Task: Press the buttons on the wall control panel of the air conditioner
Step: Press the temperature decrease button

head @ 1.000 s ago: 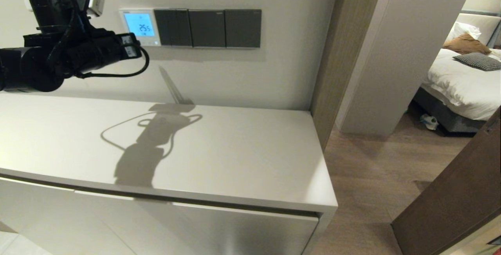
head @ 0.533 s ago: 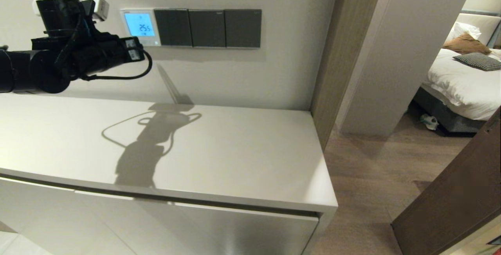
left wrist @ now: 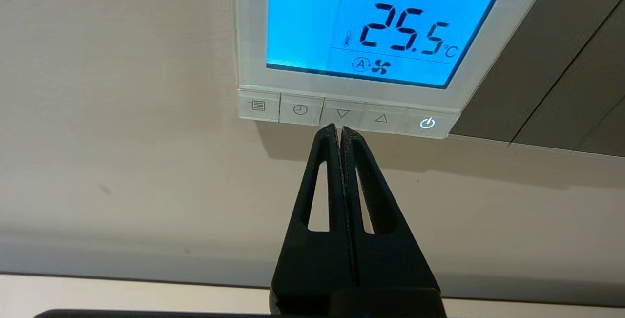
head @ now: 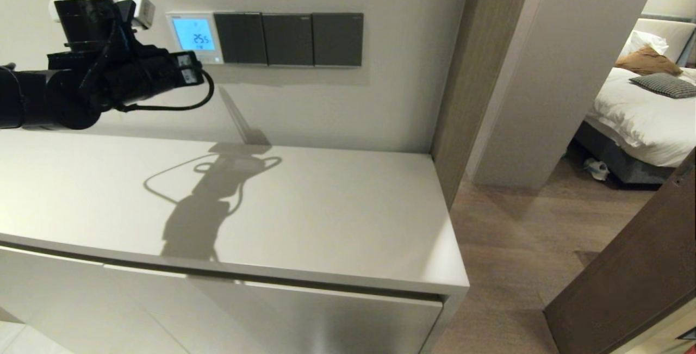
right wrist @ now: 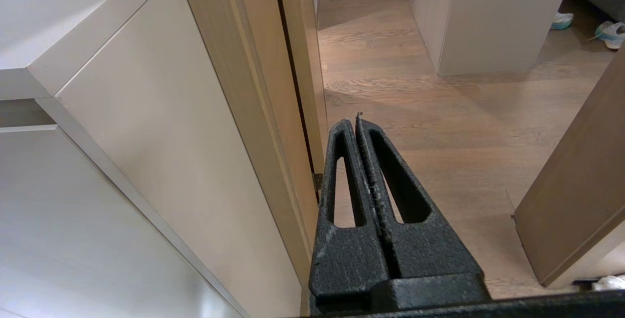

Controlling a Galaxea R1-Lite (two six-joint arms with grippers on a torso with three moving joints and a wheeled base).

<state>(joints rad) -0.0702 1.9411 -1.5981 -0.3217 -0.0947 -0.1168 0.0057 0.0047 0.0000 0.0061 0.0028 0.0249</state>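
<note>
A: Item, left end effector (left wrist: 340, 130): fingers pressed together, gripping nothing, tips just below the button row of the wall control panel (left wrist: 364, 39), under the down-arrow button (left wrist: 343, 113). You cannot tell from the wrist view whether they touch it.

B: And the right end effector (right wrist: 358, 121)?

A: Clenched as well, empty, parked low beside the desk (head: 326, 218), pointing nearly level.

B: Location of the panel?

A: On the far wall above the desk, at the left end of a row of dark switch plates (head: 288, 39).

B: Condition?

A: White frame, blue backlit screen reading 25.5 °C with an auto-fan symbol. Five buttons beneath: menu, clock, down, up, and a lit power button (left wrist: 427, 123).

B: Progress?

A: You judge the display on and a press near; nothing shows which buttons are already done.
</note>
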